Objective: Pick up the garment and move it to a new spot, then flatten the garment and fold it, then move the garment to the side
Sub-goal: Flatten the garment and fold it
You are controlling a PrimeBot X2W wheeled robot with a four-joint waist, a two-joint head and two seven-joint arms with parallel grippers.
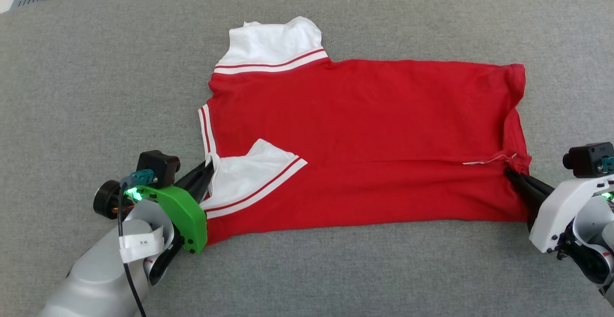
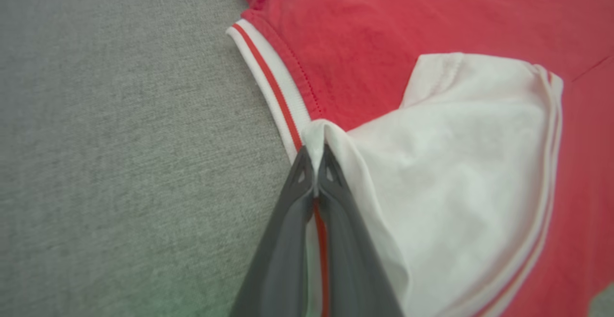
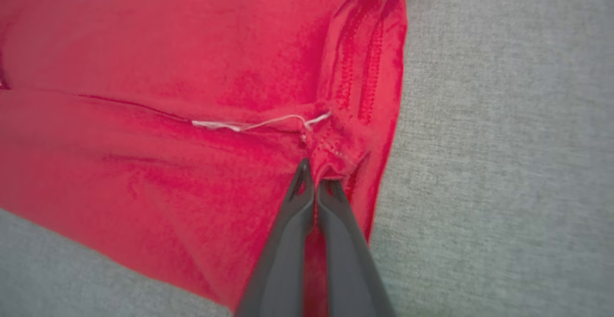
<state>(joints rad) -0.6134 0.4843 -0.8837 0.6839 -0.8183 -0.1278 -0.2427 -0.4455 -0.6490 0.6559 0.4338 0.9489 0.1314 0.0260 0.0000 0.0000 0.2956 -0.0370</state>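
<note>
On the head feed I see the red thin-fabric jersey with white sleeves and red-and-white striped trim lying spread across the grey woven-fabric surface. The near white sleeve is folded onto the red body. My left gripper is clamped tight on that sleeve's fabric just beside the striped trim band, cloth pinched between the dark fingertips. My right gripper is likewise pinched closed on the stitched red hem at the opposite end, next to a loose white thread.
</note>
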